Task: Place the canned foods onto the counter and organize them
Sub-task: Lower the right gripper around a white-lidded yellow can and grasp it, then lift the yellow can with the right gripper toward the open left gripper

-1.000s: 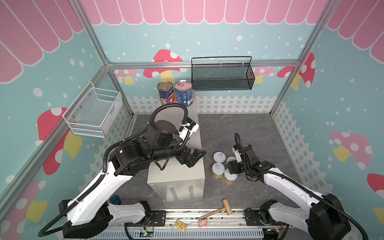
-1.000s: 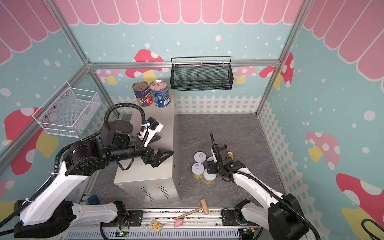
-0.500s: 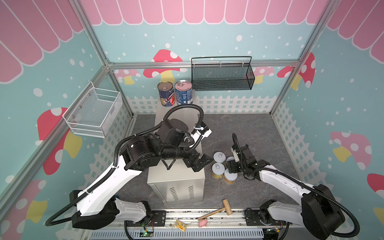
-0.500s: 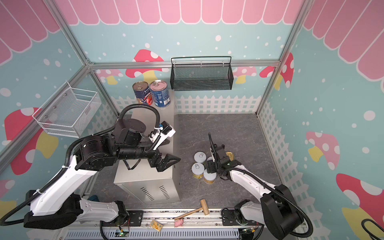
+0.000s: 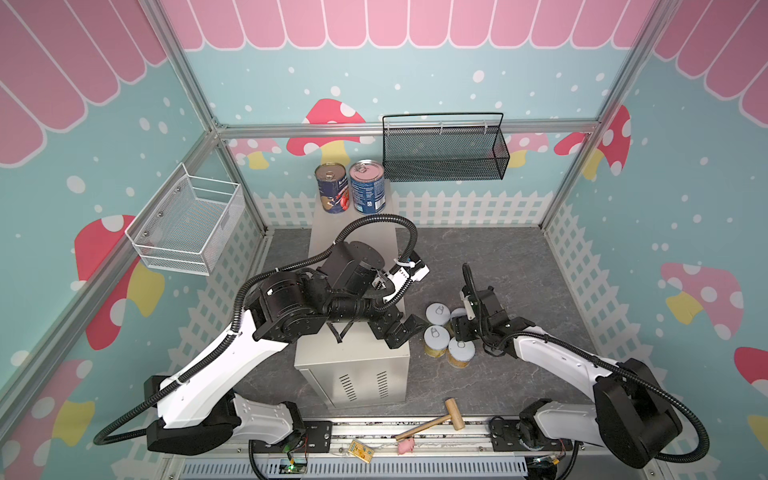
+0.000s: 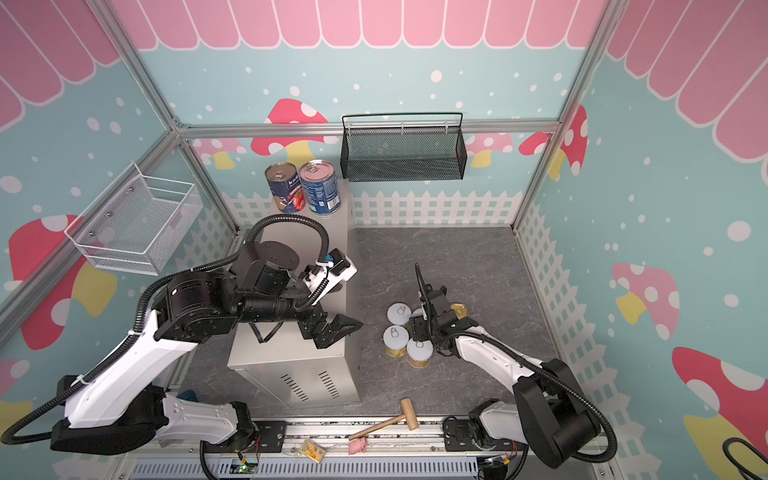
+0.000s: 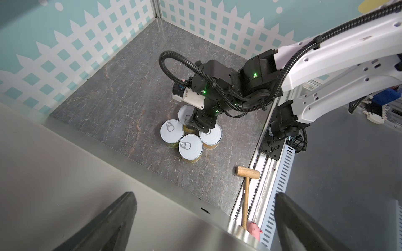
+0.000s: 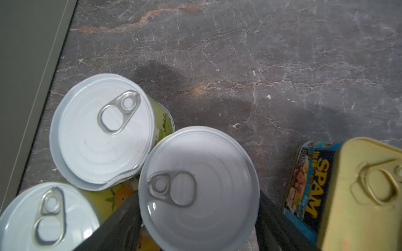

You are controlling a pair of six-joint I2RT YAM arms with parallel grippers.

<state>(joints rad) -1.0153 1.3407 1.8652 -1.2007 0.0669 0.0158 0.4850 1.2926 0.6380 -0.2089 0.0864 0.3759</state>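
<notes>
Your left claw (image 5: 409,332) hangs wide open and empty over the lower right corner of the long beige-grey metal worktop (image 5: 324,232), near the centre of both top views. In the left wrist view its two dark fingers (image 7: 113,221) rise from the lower edge with nothing between them. At the far end of that worktop, upper centre of the frame, the two tall dark-blue-label cans (image 5: 368,191) stand upright, touching side by side. The rest sits lower: the four short yellow-label cans with silver pull-tab lids (image 7: 171,131) are bunched upright on the grey marbled floor (image 5: 498,257), just right of the worktop. The rectangular gold-topped SPAM tin (image 6: 459,309) stands just to their right. Your right claw (image 8: 196,197) is down over that bunch, its jaws astride one of the short cans (image 8: 199,173) — the shaded one at lower centre of the right wrist view — with a finger close against each side. Whether they press it cannot be told from these views. A wooden mallet (image 5: 453,413) lies at the lower edge of the top views, by the rail.
</notes>
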